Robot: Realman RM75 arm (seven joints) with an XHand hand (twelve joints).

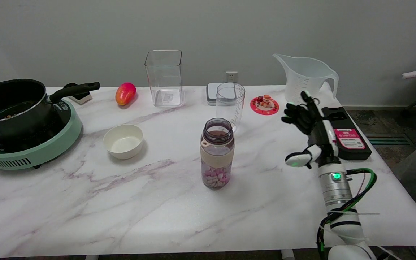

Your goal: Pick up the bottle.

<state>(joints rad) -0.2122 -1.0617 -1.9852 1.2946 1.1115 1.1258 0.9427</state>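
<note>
Bottle: standing upright at the centre of the frame on the tabletop, lid off, pink and white pieces sitting in its lower part, a beige band wrapping its middle.
My right hand: hovering right of centre, well apart from the bottle, fingers spread and holding nothing; the thumb is pointing left toward the bottle.
My right arm: reaching in from the lower right of the frame, a green light glowing on the wrist.
Cup: standing clear and upright just behind the bottle.
Bowl: sitting left of the bottle, white.
Pot: resting on a green cooker at the left edge.
Mango: lying at the upper left, near the back edge.
Clear box: standing right of the mango.
Jug: standing at the upper right, behind my hand.
Black case: lying just right of my hand, a pink label showing on top.
Red coaster: lying between cup and jug, small figures sitting on it.
</note>
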